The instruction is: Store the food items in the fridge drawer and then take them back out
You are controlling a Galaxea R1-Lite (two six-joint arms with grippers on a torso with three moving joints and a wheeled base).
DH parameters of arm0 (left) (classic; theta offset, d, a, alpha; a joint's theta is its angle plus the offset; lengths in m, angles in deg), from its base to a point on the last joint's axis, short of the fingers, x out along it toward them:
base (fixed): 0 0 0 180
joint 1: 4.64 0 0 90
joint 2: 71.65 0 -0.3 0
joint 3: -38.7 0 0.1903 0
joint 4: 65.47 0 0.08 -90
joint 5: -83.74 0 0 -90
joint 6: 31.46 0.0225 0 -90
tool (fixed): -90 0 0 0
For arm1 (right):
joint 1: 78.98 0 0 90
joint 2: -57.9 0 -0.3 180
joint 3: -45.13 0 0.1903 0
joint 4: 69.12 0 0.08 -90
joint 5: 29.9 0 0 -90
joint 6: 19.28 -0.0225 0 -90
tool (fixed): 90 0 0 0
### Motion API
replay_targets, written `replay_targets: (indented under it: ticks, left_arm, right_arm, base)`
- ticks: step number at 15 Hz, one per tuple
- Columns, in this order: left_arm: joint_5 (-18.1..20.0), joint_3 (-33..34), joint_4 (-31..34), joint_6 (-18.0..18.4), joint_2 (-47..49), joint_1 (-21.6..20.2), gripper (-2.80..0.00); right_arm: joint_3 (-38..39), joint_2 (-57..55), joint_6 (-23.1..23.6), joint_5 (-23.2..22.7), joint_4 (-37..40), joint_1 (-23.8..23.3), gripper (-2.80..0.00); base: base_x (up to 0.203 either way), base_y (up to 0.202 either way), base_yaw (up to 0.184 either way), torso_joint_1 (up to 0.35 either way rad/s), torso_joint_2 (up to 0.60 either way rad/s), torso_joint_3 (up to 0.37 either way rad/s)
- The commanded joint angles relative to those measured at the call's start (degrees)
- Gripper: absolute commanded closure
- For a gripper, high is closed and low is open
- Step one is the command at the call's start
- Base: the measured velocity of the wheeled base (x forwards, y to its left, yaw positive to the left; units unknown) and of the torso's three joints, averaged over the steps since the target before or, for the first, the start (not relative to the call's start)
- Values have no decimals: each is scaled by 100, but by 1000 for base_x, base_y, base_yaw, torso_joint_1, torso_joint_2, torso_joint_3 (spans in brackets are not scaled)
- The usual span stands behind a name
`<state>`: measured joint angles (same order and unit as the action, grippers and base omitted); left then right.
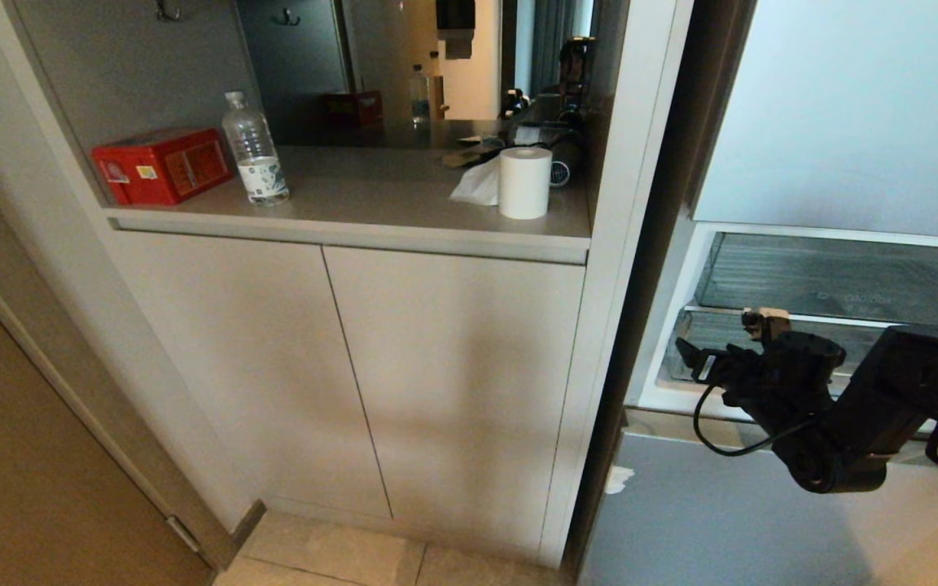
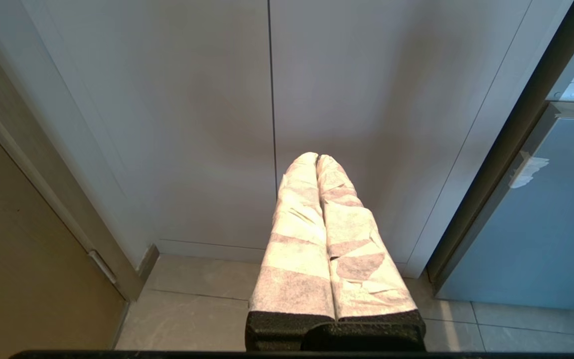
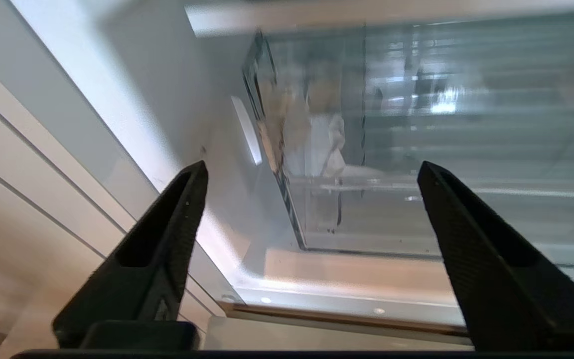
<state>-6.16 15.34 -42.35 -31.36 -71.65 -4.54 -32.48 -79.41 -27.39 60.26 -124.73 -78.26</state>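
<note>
Two black fingers of the right gripper (image 3: 312,172) stand wide apart, holding nothing, just in front of the clear fridge drawer (image 3: 416,149). Low down, the left gripper (image 2: 317,159) points at the cupboard doors (image 2: 217,99), fingers pressed together.

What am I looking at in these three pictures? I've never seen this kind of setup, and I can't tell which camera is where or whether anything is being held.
This is a two-armed robot on wheels. The wide picture comes from a camera on its head, looking down at a cupboard niche beside an open fridge. On the countertop stand a red box, a water bottle and a white paper roll. The other two pictures come from cameras on the wrists. The right pincer is open and empty, in front of the clear fridge drawer. The left pincer, with padded fingers pressed together, hangs idle before the cupboard doors. What looks like food shows dimly inside the drawer.
</note>
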Motion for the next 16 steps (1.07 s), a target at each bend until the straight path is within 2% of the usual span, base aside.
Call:
replay_targets:
  ticks: [1, 8, 16]
  left_arm:
    - [-1, 9, -2, -1, 0, -1, 0]
    - [-1, 9, -2, -1, 0, -1, 0]
    - [-1, 9, -2, -1, 0, -1, 0]
  right_arm:
    - [-52, -116, -12, 9, -48, 22, -280]
    - [-578, -502, 3, 224, -39, 60, -280]
    - [-798, -579, 12, 368, -20, 133, -280]
  base:
    - [0, 0, 0, 0, 0, 0]
    - [0, 0, 0, 0, 0, 0]
    - [0, 0, 0, 0, 0, 0]
